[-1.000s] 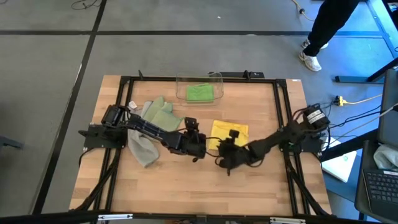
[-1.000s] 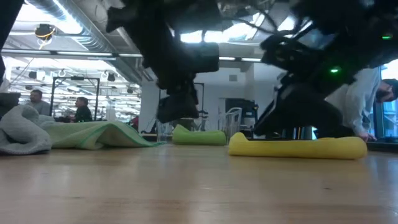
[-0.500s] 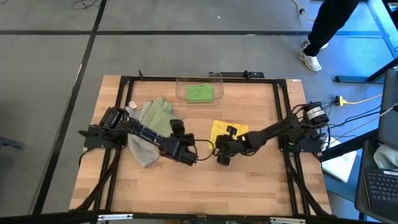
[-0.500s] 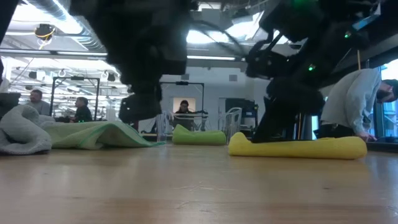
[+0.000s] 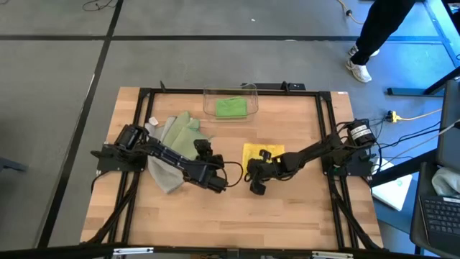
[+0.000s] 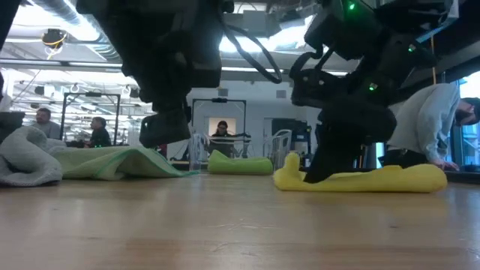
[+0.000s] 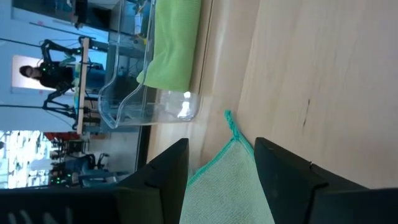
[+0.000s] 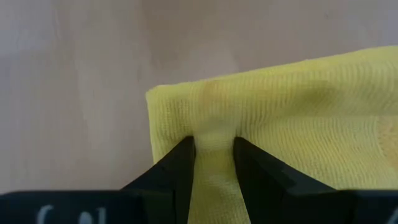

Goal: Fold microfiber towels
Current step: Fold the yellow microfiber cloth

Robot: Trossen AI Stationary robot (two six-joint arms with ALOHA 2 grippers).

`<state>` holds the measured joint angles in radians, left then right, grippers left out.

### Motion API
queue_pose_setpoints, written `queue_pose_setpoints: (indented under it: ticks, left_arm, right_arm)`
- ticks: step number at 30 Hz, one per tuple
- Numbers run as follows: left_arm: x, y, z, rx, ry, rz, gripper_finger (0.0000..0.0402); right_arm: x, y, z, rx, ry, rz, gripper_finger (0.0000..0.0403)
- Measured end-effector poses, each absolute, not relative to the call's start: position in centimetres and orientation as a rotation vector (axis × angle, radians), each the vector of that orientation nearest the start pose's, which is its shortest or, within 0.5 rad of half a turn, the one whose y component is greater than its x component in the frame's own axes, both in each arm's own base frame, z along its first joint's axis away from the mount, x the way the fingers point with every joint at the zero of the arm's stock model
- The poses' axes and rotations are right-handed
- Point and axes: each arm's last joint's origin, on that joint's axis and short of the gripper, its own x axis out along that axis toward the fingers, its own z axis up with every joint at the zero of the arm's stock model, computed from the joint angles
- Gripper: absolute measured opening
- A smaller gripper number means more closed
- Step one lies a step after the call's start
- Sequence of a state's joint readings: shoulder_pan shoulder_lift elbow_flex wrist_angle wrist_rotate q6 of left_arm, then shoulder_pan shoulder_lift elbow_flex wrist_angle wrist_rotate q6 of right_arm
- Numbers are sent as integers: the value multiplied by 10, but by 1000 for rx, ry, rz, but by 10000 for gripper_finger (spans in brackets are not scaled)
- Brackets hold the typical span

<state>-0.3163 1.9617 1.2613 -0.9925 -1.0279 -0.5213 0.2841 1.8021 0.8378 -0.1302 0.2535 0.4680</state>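
The yellow towel (image 5: 267,152) lies folded on the table's middle right. My right gripper (image 5: 253,167) is shut on its left near corner. The pale sage towel (image 5: 185,133) lies spread at the left, with the grey towel (image 5: 165,173) bunched just nearer. The bright green towel (image 5: 231,107) lies folded in the clear bin (image 5: 249,90) at the far edge. My left gripper (image 5: 204,147) is open and hovers above the table at the sage towel's right edge. The towel's teal-hemmed corner (image 7: 231,124) shows beyond the fingers. My right gripper pinches the yellow towel between its two fingers just inside its left near corner (image 8: 213,127). The cloth bunches into a small ridge between the fingers. The fingers slant down from the table's right. The corner (image 6: 289,161) is raised a little; the rest lies on the table.
A black frame (image 5: 215,91) runs around the wooden table. Bare wood lies in front of both grippers toward the near edge. In the low view, people stand in the room behind (image 6: 97,131), and one bends over at the right (image 6: 427,120).
My left gripper has gone toward the table's left, to the sage towel's right edge. My right gripper has gone down a little at the yellow towel's left near corner. The towel's left end now stands raised off the table; the rest has stayed flat.
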Motion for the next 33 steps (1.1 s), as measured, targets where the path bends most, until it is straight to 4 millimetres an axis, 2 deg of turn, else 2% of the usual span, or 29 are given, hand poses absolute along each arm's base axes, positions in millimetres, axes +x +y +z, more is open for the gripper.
queue_pose_setpoints:
  ticks: [5,10,16,20,23,25,27,30,33]
  left_arm:
    - [329,-81,153,632,1110,827,176]
    - [330,-81,153,628,1106,826,176]
    - [333,-82,153,627,1090,810,176]
    - [339,-82,153,636,1072,782,176]
    - [344,-82,153,631,1055,763,176]
    - [347,-81,153,622,1051,748,176]
    - [350,-80,153,611,1046,728,176]
    - [357,-77,153,601,1036,691,176]
    - [366,-75,155,587,1005,642,176]
  right_arm:
    - [290,100,107,86,1106,-180,120]
    - [271,138,113,-6,1156,107,120]
    - [230,180,120,-160,1263,396,120]
    - [200,195,123,-300,1349,512,120]
    - [184,196,129,-395,1388,505,120]
    - [181,198,137,-449,1359,471,120]
    - [181,199,148,-512,1308,412,120]
    - [188,208,176,-514,1165,364,120]
    - [189,212,192,-518,1141,318,120]
